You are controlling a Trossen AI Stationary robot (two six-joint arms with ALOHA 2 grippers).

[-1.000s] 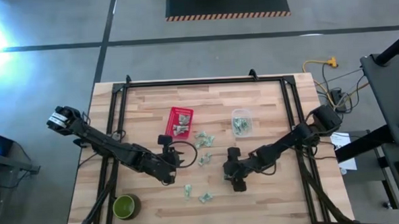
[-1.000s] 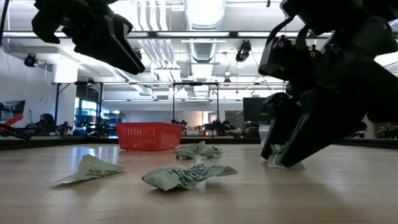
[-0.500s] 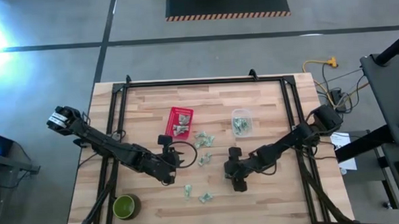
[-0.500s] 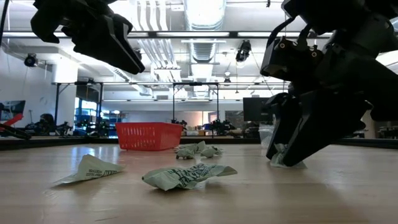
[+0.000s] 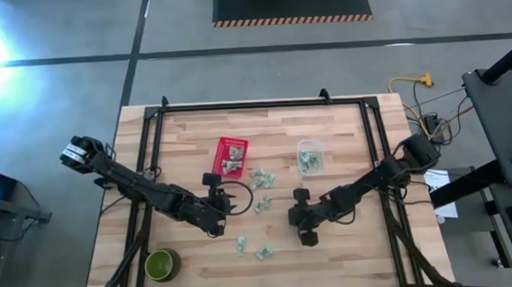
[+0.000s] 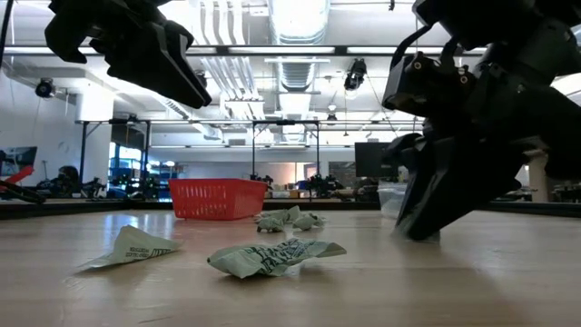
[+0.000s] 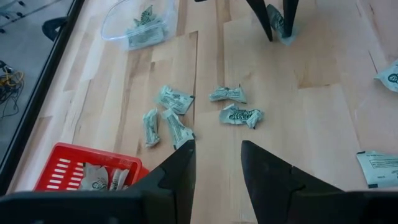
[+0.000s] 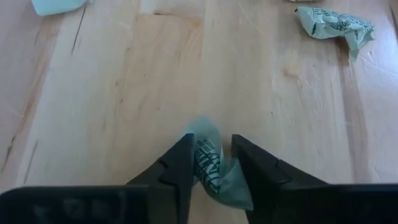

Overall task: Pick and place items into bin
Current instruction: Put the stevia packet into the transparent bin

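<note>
We found the right pincer (image 8: 208,163) low over the middle of the table (image 5: 342,122), its fingers clamped on a crumpled green-and-white packet (image 8: 210,165) resting on the wood. The left pincer (image 7: 216,163) hovered nearby with fingers apart, holding nothing. More loose packets (image 5: 259,180) lay scattered around the table's middle. The red basket (image 5: 230,155), toward the far edge, already held some packets.
</note>
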